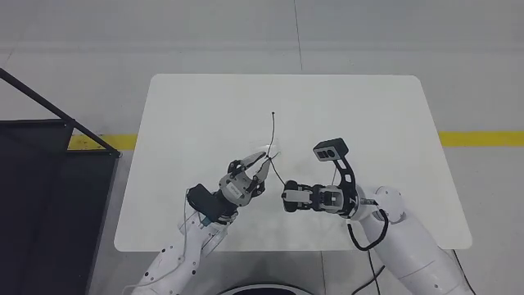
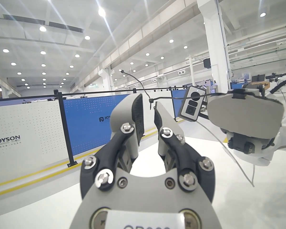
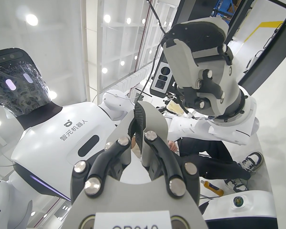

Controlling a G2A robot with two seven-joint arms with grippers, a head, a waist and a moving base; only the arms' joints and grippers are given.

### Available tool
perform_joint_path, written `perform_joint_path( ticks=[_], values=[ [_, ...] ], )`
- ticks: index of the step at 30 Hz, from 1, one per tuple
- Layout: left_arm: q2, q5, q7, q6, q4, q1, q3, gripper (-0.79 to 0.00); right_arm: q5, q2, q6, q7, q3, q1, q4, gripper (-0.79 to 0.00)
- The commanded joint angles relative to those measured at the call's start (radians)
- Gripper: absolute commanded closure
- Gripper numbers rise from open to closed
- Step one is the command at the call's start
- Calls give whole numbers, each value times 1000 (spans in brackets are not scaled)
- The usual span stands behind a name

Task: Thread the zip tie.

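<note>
Aligning is being carried out above the white table (image 1: 368,106): the thin black plastic zip tie (image 2: 151,100) is being clamped by the right gripper (image 3: 138,110), its head lying between the released jaws of the left gripper (image 2: 148,99). Closure on that head is probably being called for next.

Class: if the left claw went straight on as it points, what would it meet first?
Probably the zip tie, just ahead of the open left claw; the right claw holds it. Depth is unclear.
</note>
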Motion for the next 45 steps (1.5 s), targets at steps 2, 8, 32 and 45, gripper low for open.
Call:
perform_joint_path(
  ticks=[2,8,32,45],
  values=[
    [0,3,1,-1,-1,-1,1,-157,-1,-2,3,3,4,-1,0,0],
    [1,8,0,-2,-1,-1,2,0,-3,-6,6,6,10,-4,-1,0],
    [17,94,29,-91,11,10,4,0,-15,-9,-64,-64,112,-45,-68,0],
    [48,193,41,-236,-4,44,-7,0,15,-20,-43,-44,111,-4,-18,0]
  ],
)
